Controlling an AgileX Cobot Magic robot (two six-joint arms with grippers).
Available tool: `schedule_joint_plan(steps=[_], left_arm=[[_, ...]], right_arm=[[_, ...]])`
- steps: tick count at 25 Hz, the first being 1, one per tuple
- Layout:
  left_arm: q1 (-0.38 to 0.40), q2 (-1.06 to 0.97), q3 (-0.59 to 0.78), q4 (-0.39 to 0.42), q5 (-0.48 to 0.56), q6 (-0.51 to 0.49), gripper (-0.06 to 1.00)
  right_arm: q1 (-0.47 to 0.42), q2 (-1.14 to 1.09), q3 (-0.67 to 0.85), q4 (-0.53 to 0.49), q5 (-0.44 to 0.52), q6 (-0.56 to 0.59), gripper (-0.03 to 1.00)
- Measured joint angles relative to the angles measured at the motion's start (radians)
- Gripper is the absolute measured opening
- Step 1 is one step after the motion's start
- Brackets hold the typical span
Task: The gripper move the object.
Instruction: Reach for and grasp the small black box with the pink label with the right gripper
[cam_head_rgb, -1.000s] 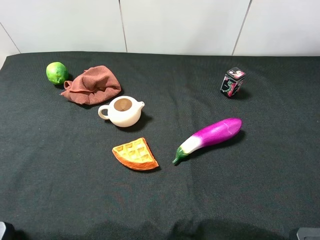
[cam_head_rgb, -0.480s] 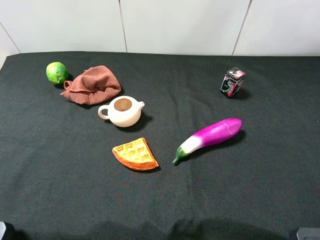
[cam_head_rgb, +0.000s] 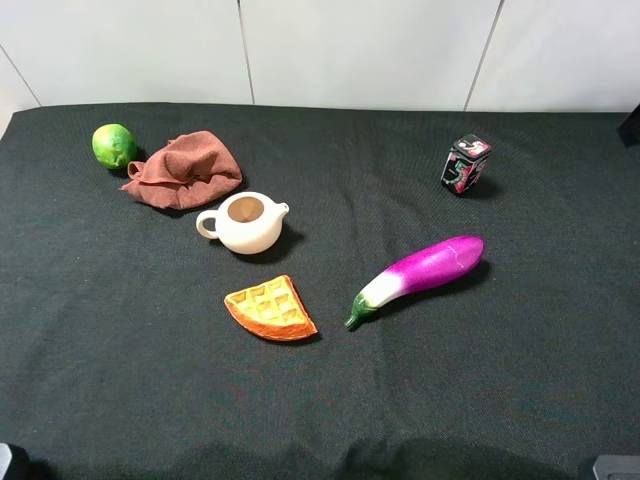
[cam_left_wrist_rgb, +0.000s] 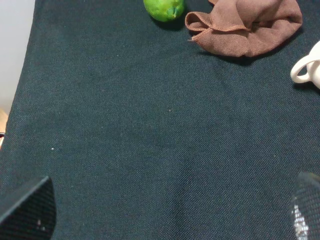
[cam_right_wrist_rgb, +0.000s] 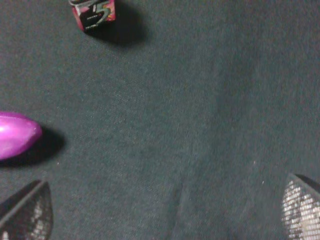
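Right gripper (cam_right_wrist_rgb: 162, 212): fingers (cam_right_wrist_rgb: 27, 212) spread wide, nothing between them, touching nothing; bare black cloth (cam_right_wrist_rgb: 200, 125) under gap. Black tin (cam_head_rgb: 465, 164) stands on cloth at far right side, clear of both grippers, untouched. Purple eggplant (cam_head_rgb: 420, 275) lies nearer camera than tin, apart from it. Left gripper (cam_left_wrist_rgb: 165, 212): fingers (cam_left_wrist_rgb: 27, 212) also wide apart, empty, over bare cloth. Lime (cam_left_wrist_rgb: 164, 8), brown rag (cam_left_wrist_rgb: 245, 27), white teapot (cam_head_rgb: 248, 225) beyond it. Waffle (cam_head_rgb: 270, 308) near teapot.

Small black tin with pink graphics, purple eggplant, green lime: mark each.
Small black tin (cam_head_rgb: 465, 164), exterior high view, front face.
Purple eggplant (cam_head_rgb: 430, 265), exterior high view, mid body.
Green lime (cam_head_rgb: 114, 145), exterior high view, centre.
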Motion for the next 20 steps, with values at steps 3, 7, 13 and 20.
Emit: schedule_joint_plan(steps=[3,7,13,20], left_arm=[[0.0,0.0,0.0,0.0,0.0,0.0,0.99],[0.0,0.0,0.0,0.0,0.0,0.0,0.99],[0.0,0.0,0.0,0.0,0.0,0.0,0.99],[0.0,0.0,0.0,0.0,0.0,0.0,0.99]], right_arm=[[0.0,0.073,-0.049,0.0,0.015,-0.025,0.69],[0.0,0.157,-0.105,0.01,0.02,-0.062,0.69],[0.0,0.253,-0.189,0.032,0.022,-0.106,0.69],[0.022,0.348,-0.279,0.051,0.024,-0.146,0.69]])
